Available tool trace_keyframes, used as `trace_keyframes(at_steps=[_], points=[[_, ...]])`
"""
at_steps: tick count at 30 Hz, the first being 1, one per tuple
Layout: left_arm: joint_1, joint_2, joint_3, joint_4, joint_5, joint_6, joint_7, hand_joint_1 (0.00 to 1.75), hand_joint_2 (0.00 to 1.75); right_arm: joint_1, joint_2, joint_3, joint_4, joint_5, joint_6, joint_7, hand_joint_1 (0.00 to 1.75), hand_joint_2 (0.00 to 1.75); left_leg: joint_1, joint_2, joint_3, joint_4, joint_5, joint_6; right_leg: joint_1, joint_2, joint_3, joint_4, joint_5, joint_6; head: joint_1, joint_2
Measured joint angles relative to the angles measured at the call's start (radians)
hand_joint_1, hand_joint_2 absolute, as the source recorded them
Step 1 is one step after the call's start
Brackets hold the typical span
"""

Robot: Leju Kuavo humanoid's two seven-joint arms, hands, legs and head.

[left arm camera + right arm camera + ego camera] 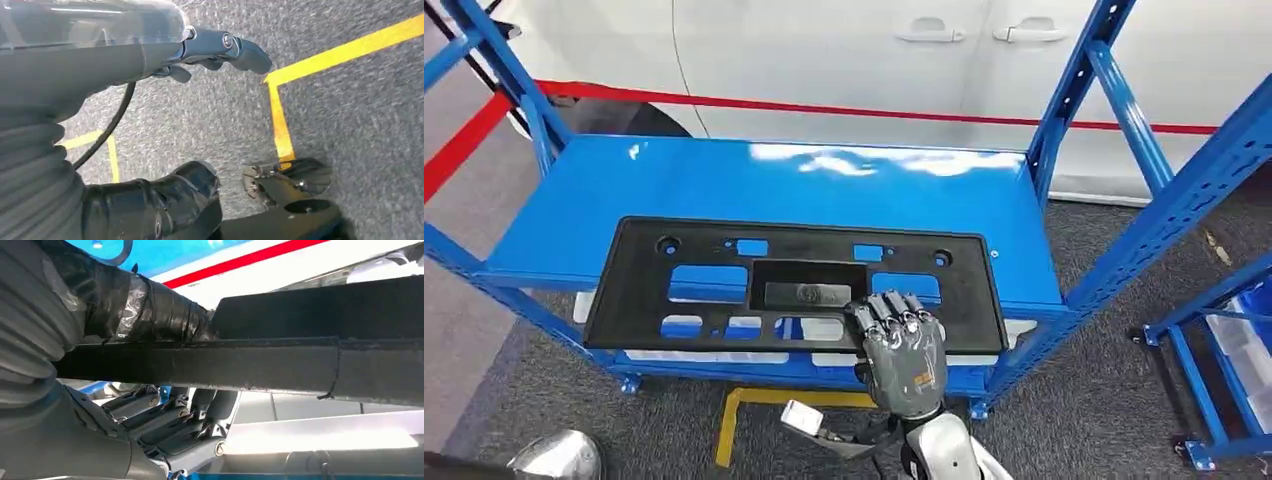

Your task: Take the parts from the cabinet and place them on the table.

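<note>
A long black plastic panel [639, 290] with several cut-outs is held in my right hand over the blue cabinet shelf [824, 190], its front edge well out past the shelf. My right hand [904, 355] is at that front edge, right of centre, fingers lying over the panel's top. In the right wrist view the panel's edge [280, 362] runs between the taped thumb [150, 305] and the fingers [170, 415], so the hand grips it. My left hand [210, 50] hangs over the grey floor with nothing in it, fingers loosely apart.
Blue rack uprights [1074, 90] stand at the shelf's corners. A white car [874, 60] with a red tape stretched in front of it is close behind. A second blue rack [1224, 330] stands at the right. Yellow floor tape [754, 400] runs under the shelf, and pale items lie on the lower level.
</note>
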Motion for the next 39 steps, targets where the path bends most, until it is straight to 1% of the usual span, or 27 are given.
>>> trace_keyframes(at_steps=[1,2,3,4,6,7,11,12,14,16,17,18,19,21,22,25,27,28,29,31,32,33,34,36,37,38,39], points=[[0.001,0.000,0.000,0.000,0.000,0.000,0.000,0.00,1.75,0.000,0.000,0.000,0.000,0.000,0.000,0.000,1.75,1.75,0.000,0.000,-0.023,0.068,-0.031,-0.003,0.001,-0.001,-0.008,0.003,0.004,0.000,0.000,0.000],[0.002,0.000,0.000,0.000,0.000,0.001,0.000,0.00,1.75,0.002,0.000,0.000,0.001,0.000,0.000,0.000,1.75,1.75,0.000,0.000,-0.030,0.103,-0.039,-0.004,0.002,-0.001,-0.017,0.007,0.008,0.000,0.000,0.000],[0.002,0.000,0.000,0.000,0.000,0.002,0.000,0.00,1.75,0.003,0.000,0.000,0.001,0.000,0.000,0.000,1.75,1.75,0.000,0.000,-0.012,0.085,-0.026,-0.004,0.002,-0.001,-0.024,0.011,0.010,0.002,0.000,0.000],[0.003,0.000,0.000,0.000,0.000,0.003,0.000,0.00,1.75,0.003,0.000,0.000,0.001,0.000,0.000,0.000,1.75,1.75,0.000,0.000,0.026,0.029,0.003,-0.003,0.002,-0.001,-0.030,0.016,0.011,0.003,0.000,0.000],[0.001,0.000,0.000,0.000,0.000,0.007,0.000,0.00,1.75,0.003,0.000,-0.001,0.001,0.000,0.000,0.000,1.75,1.75,0.000,0.000,0.142,-0.157,0.071,0.004,0.003,0.000,-0.037,0.027,0.014,0.007,0.000,0.000],[-0.001,0.001,0.000,0.000,0.000,0.008,0.000,0.00,1.75,0.003,0.002,-0.001,0.001,-0.002,0.000,0.000,1.75,1.75,-0.003,-0.001,0.160,-0.199,0.051,0.011,0.007,0.000,-0.043,0.032,0.015,0.012,0.000,0.000],[0.003,0.001,0.000,0.000,0.000,0.011,0.003,0.00,1.75,0.004,0.002,-0.003,0.001,-0.003,-0.001,-0.002,1.75,1.75,-0.009,-0.002,0.149,-0.202,0.077,0.033,0.007,0.001,-0.046,0.027,0.033,0.038,0.000,0.000],[0.003,0.000,0.000,0.000,0.000,0.011,0.003,0.00,1.75,0.005,0.001,-0.005,0.001,-0.003,-0.001,-0.002,1.75,1.75,0.000,0.003,0.151,-0.212,0.091,0.044,0.004,0.004,-0.052,0.036,0.023,0.042,0.000,0.000],[0.000,0.000,0.000,0.000,0.000,0.010,0.003,0.00,1.75,0.004,0.001,-0.008,0.000,-0.003,-0.002,-0.002,1.75,1.75,0.000,0.004,0.135,-0.213,0.103,0.060,0.003,0.007,-0.084,0.120,-0.063,0.049,0.003,0.000],[0.002,0.000,0.000,0.000,0.000,0.011,0.003,0.00,1.75,0.007,0.001,-0.009,0.001,-0.003,-0.003,-0.002,1.75,1.75,-0.001,0.005,0.117,-0.210,0.113,0.058,-0.001,0.007,-0.136,0.277,-0.152,0.057,0.003,0.000],[0.002,0.000,0.000,0.000,0.000,0.011,0.003,0.00,1.75,0.008,0.001,-0.010,0.002,-0.003,-0.002,-0.002,1.75,1.75,-0.001,0.006,0.107,-0.207,0.118,0.057,-0.002,0.007,-0.146,0.321,-0.166,0.059,0.003,0.000],[0.002,0.000,0.000,0.000,0.000,0.010,0.003,0.00,1.75,0.008,0.001,-0.011,0.003,-0.004,-0.003,-0.002,1.75,1.75,-0.001,0.006,0.099,-0.206,0.122,0.056,-0.004,0.006,-0.132,0.316,-0.154,0.060,0.003,0.000],[0.002,0.000,0.000,0.000,0.000,0.011,0.003,0.00,1.75,0.008,0.001,-0.011,0.003,-0.004,-0.003,-0.002,1.75,1.75,-0.001,0.006,0.093,-0.204,0.125,0.054,-0.005,0.006,-0.098,0.272,-0.127,0.058,0.003,0.000],[0.002,0.000,0.000,0.000,0.000,0.011,0.003,0.00,1.75,0.007,0.001,-0.012,0.003,-0.005,-0.003,-0.003,1.75,1.75,-0.001,0.005,0.087,-0.200,0.131,0.047,-0.005,0.006,0.021,0.090,-0.057,0.050,0.003,0.000],[0.002,0.000,0.000,0.000,0.000,0.011,0.003,0.00,1.75,0.005,0.001,-0.012,0.003,-0.007,-0.003,-0.003,1.75,1.75,-0.001,0.005,0.086,-0.200,0.134,0.043,-0.003,0.007,0.056,0.018,-0.066,0.045,0.003,0.000],[0.000,0.000,0.000,0.000,0.000,0.011,0.003,0.00,1.75,0.006,0.001,-0.014,0.003,-0.008,-0.005,-0.003,1.75,1.75,-0.001,0.005,0.081,-0.201,0.150,0.021,0.010,0.008,0.051,0.013,-0.052,0.039,0.003,0.000],[0.001,0.000,0.000,0.000,0.000,0.012,0.003,0.00,1.75,0.006,0.001,-0.015,0.003,-0.009,-0.005,-0.003,1.75,1.75,-0.005,0.004,0.079,-0.205,0.160,0.009,0.004,0.008,0.044,0.006,-0.039,0.023,0.002,0.000],[0.001,0.000,0.000,0.000,0.000,0.013,0.003,0.00,1.75,0.005,0.002,-0.015,0.003,-0.009,-0.004,-0.003,1.75,1.75,0.001,-0.001,0.070,-0.188,0.135,0.006,-0.001,0.002,0.041,0.001,-0.029,0.014,0.003,0.000],[0.001,0.000,0.000,0.000,0.000,0.013,0.003,0.00,1.75,0.005,0.002,-0.015,0.003,-0.009,-0.005,-0.003,1.75,1.75,-0.001,0.000,0.054,-0.149,0.089,0.001,0.000,0.003,0.032,0.001,-0.021,0.009,0.001,0.000],[0.001,0.001,0.000,0.000,0.000,0.013,0.003,0.00,1.75,0.005,0.004,-0.015,0.003,-0.010,-0.006,-0.003,1.75,1.75,0.001,0.000,0.009,-0.005,-0.015,-0.004,0.003,0.000,0.010,0.004,-0.009,-0.001,0.000,0.000],[0.001,0.001,0.000,0.000,0.000,0.013,0.003,0.00,1.75,0.005,0.004,-0.015,0.004,-0.010,-0.006,-0.003,1.75,1.75,0.001,0.000,-0.007,0.053,-0.042,-0.005,0.006,-0.001,-0.002,0.006,-0.002,-0.002,0.000,0.000],[0.002,0.001,0.000,0.000,0.000,0.013,0.003,0.00,1.75,0.006,0.004,-0.015,0.005,-0.010,-0.006,-0.003,1.75,1.75,0.001,0.000,-0.010,0.086,-0.043,-0.005,0.007,-0.001,-0.015,0.010,0.005,-0.002,0.000,0.000],[0.002,0.001,0.000,0.000,0.000,0.013,0.003,0.00,1.75,0.007,0.004,-0.015,0.006,-0.010,-0.006,-0.003,1.75,1.75,0.001,0.000,0.011,0.074,-0.019,-0.002,0.009,-0.001,-0.028,0.014,0.012,-0.001,0.000,0.000],[0.001,0.001,0.000,0.000,0.000,0.014,0.003,0.00,1.75,0.007,0.004,-0.015,0.006,-0.013,-0.006,-0.003,1.75,1.75,0.000,0.000,0.105,-0.055,0.051,0.007,0.011,0.000,-0.048,0.020,0.023,0.002,0.000,0.000],[0.000,0.002,0.000,0.000,0.000,0.015,0.003,0.00,1.75,0.006,0.005,-0.015,0.006,-0.015,-0.006,-0.004,1.75,1.75,-0.003,-0.001,0.163,-0.140,0.065,0.015,0.012,0.000,-0.053,0.024,0.028,0.004,0.000,0.000],[-0.003,0.003,0.000,0.000,0.000,0.015,0.003,0.00,1.75,0.006,0.007,-0.015,0.006,-0.017,-0.006,-0.005,1.75,1.75,-0.009,-0.001,0.202,-0.207,0.040,0.024,0.016,0.000,-0.060,0.027,0.033,0.010,0.000,0.000],[-0.003,0.003,0.000,0.000,0.000,0.016,0.003,0.00,1.75,0.005,0.007,-0.016,0.006,-0.018,-0.006,-0.005,1.75,1.75,-0.010,-0.002,0.203,-0.214,0.044,0.023,0.014,-0.001,-0.061,0.027,0.040,0.017,0.000,0.000]])
